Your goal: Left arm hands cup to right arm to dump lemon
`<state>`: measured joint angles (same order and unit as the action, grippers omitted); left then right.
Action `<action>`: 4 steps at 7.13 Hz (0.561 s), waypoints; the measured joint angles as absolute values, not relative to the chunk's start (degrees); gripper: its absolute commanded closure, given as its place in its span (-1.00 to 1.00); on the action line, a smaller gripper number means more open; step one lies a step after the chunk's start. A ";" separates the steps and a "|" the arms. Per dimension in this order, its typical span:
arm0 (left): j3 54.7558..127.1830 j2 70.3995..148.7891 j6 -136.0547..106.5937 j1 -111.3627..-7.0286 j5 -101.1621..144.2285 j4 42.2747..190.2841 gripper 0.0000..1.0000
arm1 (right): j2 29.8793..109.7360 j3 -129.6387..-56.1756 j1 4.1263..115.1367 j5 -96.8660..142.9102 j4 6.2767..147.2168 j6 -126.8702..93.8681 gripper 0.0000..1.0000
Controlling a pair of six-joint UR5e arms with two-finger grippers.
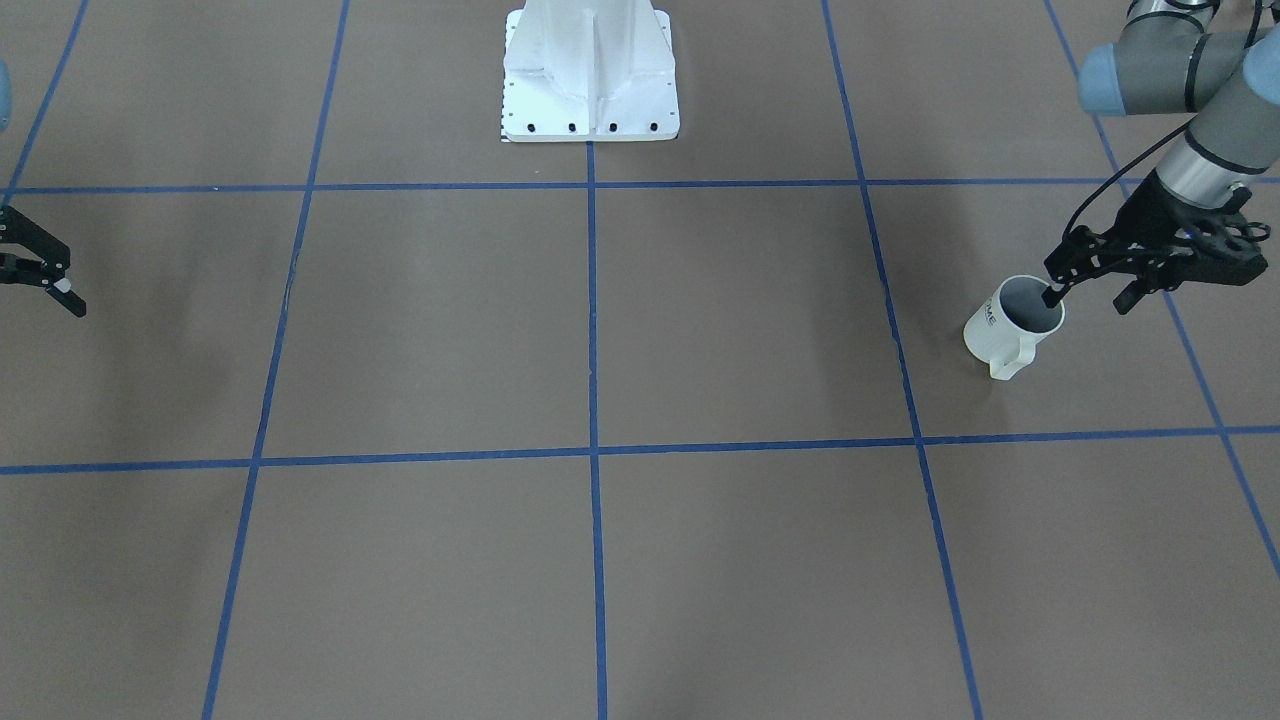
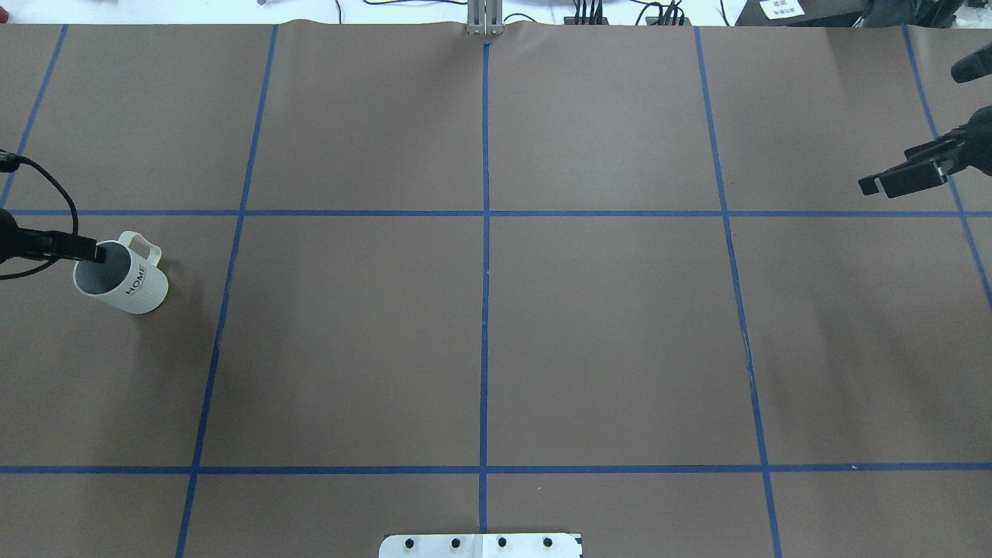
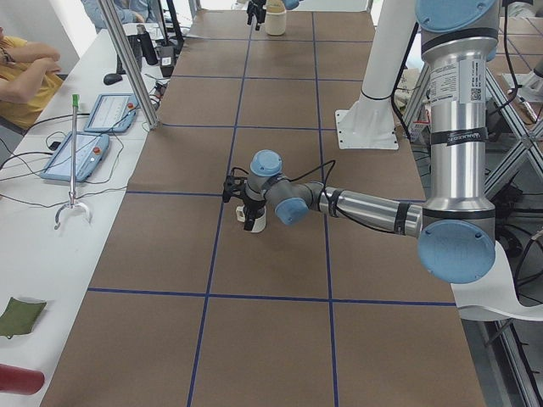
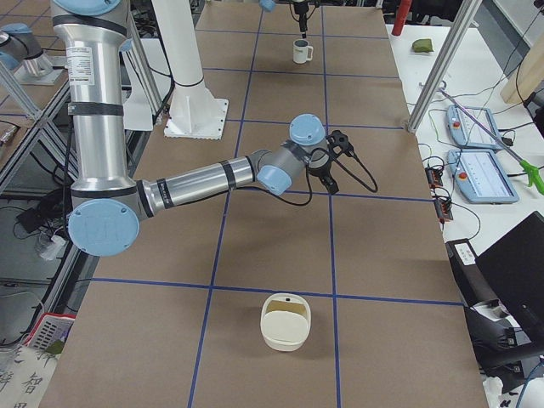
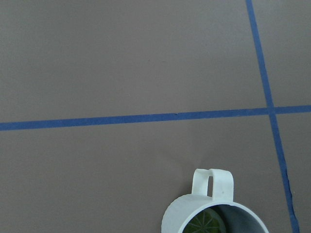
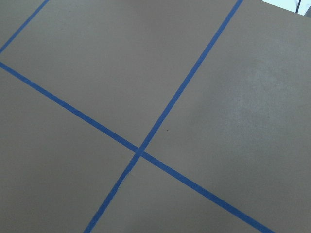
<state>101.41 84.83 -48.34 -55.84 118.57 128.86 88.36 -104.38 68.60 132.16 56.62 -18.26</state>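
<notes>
Seen from overhead, the left gripper (image 1: 1088, 297) sits far out to the robot's left of the white base plate (image 2: 480, 545) and forward of it. Its jaws are spread. One finger dips into the mouth of the cup (image 2: 128, 287) and the other hangs outside the wall, so the rim lies between them; whether either finger touches the cup cannot be told.

The cup stands upright on the brown desk (image 2: 604, 325), inside a blue-taped square. Its handle is turned away from the base plate and the dark word HOME faces the centre line. The left wrist view looks down into the grey interior, where a greenish lemon (image 5: 206, 224) slice lies at the bottom.

The middle squares ahead of the base plate show only paper and tape.

Far to the robot's right of the base plate, the right gripper (image 1: 55, 283) hangs above the desk with its jaws parted, holding nothing, well apart from the cup. Beyond it, further still from the base plate, a cream container (image 4: 286, 321) rests on the desk near that end.
</notes>
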 measured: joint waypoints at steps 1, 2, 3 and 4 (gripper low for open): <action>101.37 84.82 -48.34 -55.12 118.11 128.89 1.00 | 88.36 -104.36 68.58 132.12 56.61 -18.28 -1.00; 101.32 84.76 -48.18 -54.83 117.77 128.87 1.00 | 88.38 -104.33 68.56 132.11 56.60 -18.28 -1.00; 101.29 84.68 -47.73 -54.67 116.40 128.84 1.00 | 88.40 -104.33 68.56 132.10 56.60 -18.28 -1.00; 101.24 84.47 -47.05 -54.59 114.36 128.80 1.00 | 88.41 -104.33 68.52 132.12 56.60 -18.28 -1.00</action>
<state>101.24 84.47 -47.05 -54.59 114.36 128.80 88.41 -104.33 68.52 132.12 56.60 -18.28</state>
